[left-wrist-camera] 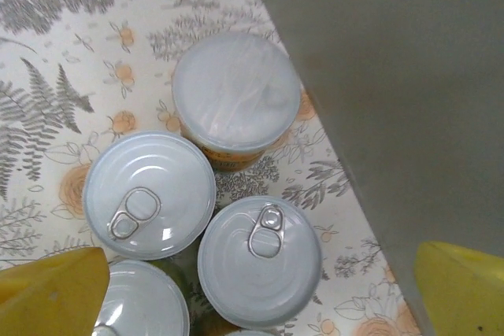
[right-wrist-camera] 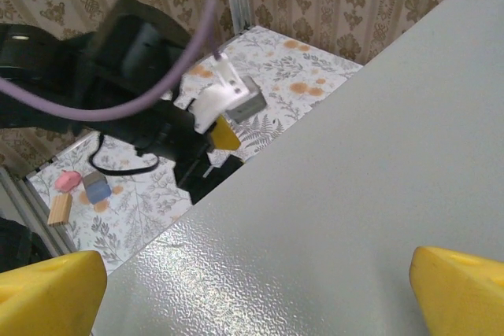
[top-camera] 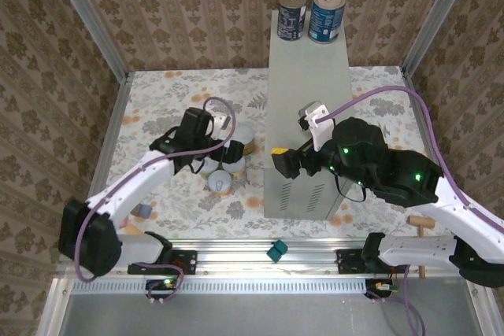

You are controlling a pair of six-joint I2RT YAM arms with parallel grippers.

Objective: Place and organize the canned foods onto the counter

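Two tall cans, a darker one [top-camera: 291,15] and a blue-labelled one [top-camera: 327,15], are standing upright side by side at the far edge of the counter [top-camera: 309,88], long axes vertical and bare metal tops facing up. The darker one is sitting near the far-left corner. The counter itself is showing as a pale grey metal box with a flat, finely pebbled top, running lengthwise from near to far.

The short cans are waiting on the floral floor [left-wrist-camera: 47,76], bunched just beside the counter's left wall and all upright with round tops facing the left wrist camera. One [left-wrist-camera: 236,92] is wearing a smooth, milky plastic lid, with an orange label peeking out beneath its rim. Two more [left-wrist-camera: 150,194] [left-wrist-camera: 260,261] are showing glossy white ends with ring pulls, and these two are touching or nearly so. A fourth [left-wrist-camera: 142,304] is being cut off by the bottom edge of the view.

The left hand [left-wrist-camera: 256,293] is hovering above this cluster, its yellow fingertips [left-wrist-camera: 51,289] spread wide apart and gripping nothing. The right hand [right-wrist-camera: 253,293] is hanging over the near part of the counter's top, its fingertips likewise wide apart and empty.
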